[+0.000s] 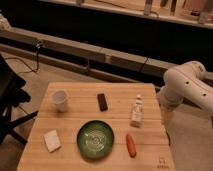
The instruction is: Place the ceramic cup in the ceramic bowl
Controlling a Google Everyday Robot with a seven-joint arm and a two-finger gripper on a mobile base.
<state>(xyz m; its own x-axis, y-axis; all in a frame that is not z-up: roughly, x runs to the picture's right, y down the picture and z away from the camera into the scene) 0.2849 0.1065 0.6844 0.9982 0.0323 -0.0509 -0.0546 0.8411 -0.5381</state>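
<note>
The ceramic cup [60, 100] is small, white and handleless, and stands upright near the table's far left corner. The ceramic bowl [95, 139] is wide, dark green and glossy with a lighter pattern inside. It sits at the front middle of the table, empty. The cup is apart from the bowl, up and to the left of it. My white arm [184, 86] shows, bent beside the table's right edge. My gripper is in view.
On the wooden table [75, 117] lie a black rectangular object [102, 101] behind the bowl, an upright white bottle [136, 111] at the right, an orange carrot-like item [130, 145] right of the bowl, and a white square block [52, 140] left of it. A dark chair [9, 95] stands at left.
</note>
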